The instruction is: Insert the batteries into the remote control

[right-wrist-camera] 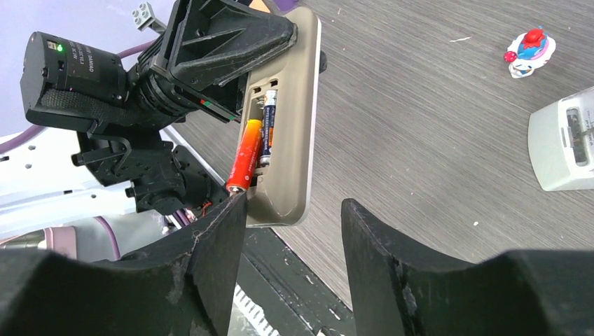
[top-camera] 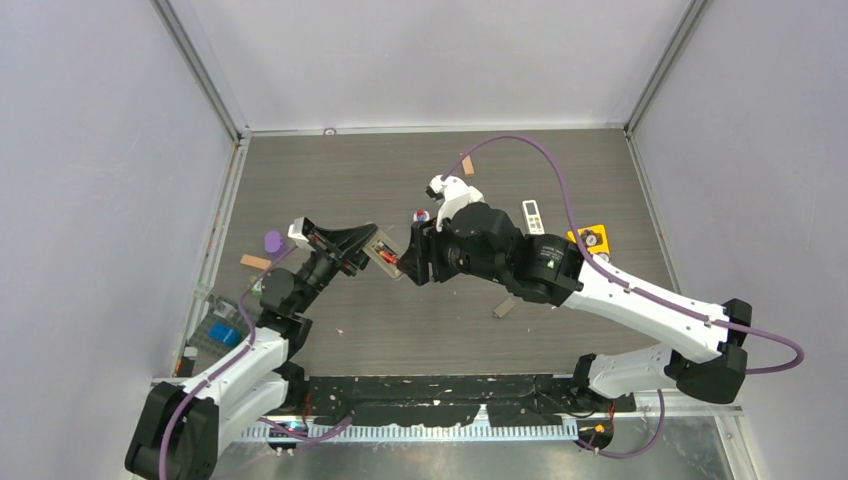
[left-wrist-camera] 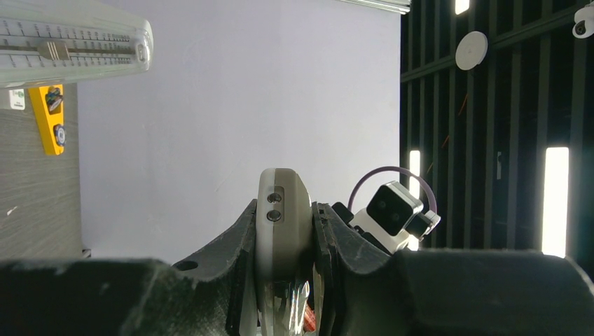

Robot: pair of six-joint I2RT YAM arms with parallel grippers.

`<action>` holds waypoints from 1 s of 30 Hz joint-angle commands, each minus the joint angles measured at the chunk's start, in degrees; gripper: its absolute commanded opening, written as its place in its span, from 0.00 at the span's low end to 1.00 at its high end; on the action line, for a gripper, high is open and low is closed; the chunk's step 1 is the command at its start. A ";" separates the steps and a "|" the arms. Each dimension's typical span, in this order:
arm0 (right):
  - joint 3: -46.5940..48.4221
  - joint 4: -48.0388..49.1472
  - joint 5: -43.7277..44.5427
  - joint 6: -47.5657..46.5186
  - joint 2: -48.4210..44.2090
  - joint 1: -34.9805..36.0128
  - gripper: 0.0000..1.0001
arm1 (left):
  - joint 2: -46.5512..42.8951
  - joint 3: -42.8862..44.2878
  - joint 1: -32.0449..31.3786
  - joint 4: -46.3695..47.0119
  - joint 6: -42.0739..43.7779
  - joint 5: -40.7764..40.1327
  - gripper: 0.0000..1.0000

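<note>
My left gripper (left-wrist-camera: 285, 204) is shut on the remote control (left-wrist-camera: 283, 227) and holds it up off the table by its edges. In the right wrist view the remote control (right-wrist-camera: 294, 147) shows its grey-brown back with the battery bay open. One dark battery (right-wrist-camera: 268, 126) lies seated in the bay. A red-orange battery (right-wrist-camera: 245, 155) sits beside it, tilted, its near end sticking out. My right gripper (right-wrist-camera: 294, 206) is open with nothing between its fingers. Its left fingertip (right-wrist-camera: 235, 206) touches the red-orange battery's near end. From above, both grippers meet at the remote control (top-camera: 385, 250).
A short white remote with a display (top-camera: 533, 216) and a yellow item (top-camera: 590, 240) lie at the right. A small toy (right-wrist-camera: 529, 52), a purple disc (top-camera: 273, 241), wooden blocks (top-camera: 467, 165) and a small grey piece (top-camera: 503, 307) lie scattered. The metronome (left-wrist-camera: 70, 42) shows in the left wrist view.
</note>
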 commanded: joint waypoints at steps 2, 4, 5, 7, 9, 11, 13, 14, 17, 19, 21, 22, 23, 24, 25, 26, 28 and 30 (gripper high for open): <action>2.91 2.07 -0.56 0.28 1.56 -0.01 0.58 | -0.97 1.04 -0.32 2.40 -0.28 -0.09 0.00; 3.19 2.02 -0.59 0.49 1.99 0.00 0.58 | -0.95 1.02 -0.33 2.34 -0.13 0.15 0.00; 3.27 2.04 -0.64 0.57 2.21 0.00 0.58 | -0.87 1.00 -0.37 2.37 -0.03 0.24 0.00; 3.52 2.00 -0.68 0.75 2.65 0.04 0.59 | -0.90 0.87 -0.32 2.39 0.06 0.27 0.00; 3.92 1.91 -0.80 0.97 3.07 0.01 0.59 | -0.92 0.75 -0.36 2.37 0.16 0.31 0.00; 4.17 1.43 -0.84 1.12 3.47 -0.02 0.60 | -1.00 0.46 -0.32 2.44 0.16 0.22 0.00; 4.09 1.37 -1.11 1.25 3.51 -0.02 0.60 | -1.10 0.27 -0.34 2.39 0.16 0.15 0.00; 3.89 1.73 -1.25 1.21 3.10 -0.01 0.61 | -1.14 0.22 -0.32 2.37 0.16 0.13 0.00; 2.20 3.25 -1.56 1.32 1.21 -0.08 0.61 | -1.16 -0.11 -0.32 2.37 0.21 0.10 0.00; 1.57 3.72 -1.67 1.60 0.38 -0.27 0.61 | -1.25 -0.15 -0.33 2.37 0.25 0.04 0.00; 1.22 3.85 -1.79 1.84 -0.01 -0.40 0.61 | -1.31 -0.29 -0.32 2.36 0.23 0.04 0.00; 1.08 3.90 -1.62 2.20 -0.10 -0.42 0.61 | -1.34 -0.30 -0.32 2.39 0.25 0.04 0.00; 1.02 3.88 -1.46 2.35 -0.24 -0.50 0.61 | -1.24 -0.30 -0.32 2.37 0.24 0.09 0.00; 0.92 3.87 -1.36 2.68 -0.26 -0.56 0.61 | -1.24 -0.34 -0.32 2.43 0.25 0.03 0.00; 0.90 3.82 -1.33 2.81 -0.33 -0.71 0.61 | -1.25 -0.37 -0.32 2.38 0.21 0.11 0.00; 0.82 3.85 -1.18 3.24 -0.35 -0.79 0.61 | -1.24 -0.41 -0.32 2.39 0.23 0.13 0.00; 0.69 4.04 -0.80 3.36 -0.60 -0.95 0.61 | -1.22 -0.39 -0.32 2.37 0.20 0.20 0.00; 0.69 4.11 -0.51 3.29 -0.55 -1.12 0.60 | -1.15 -0.33 -0.32 2.38 0.32 0.28 0.00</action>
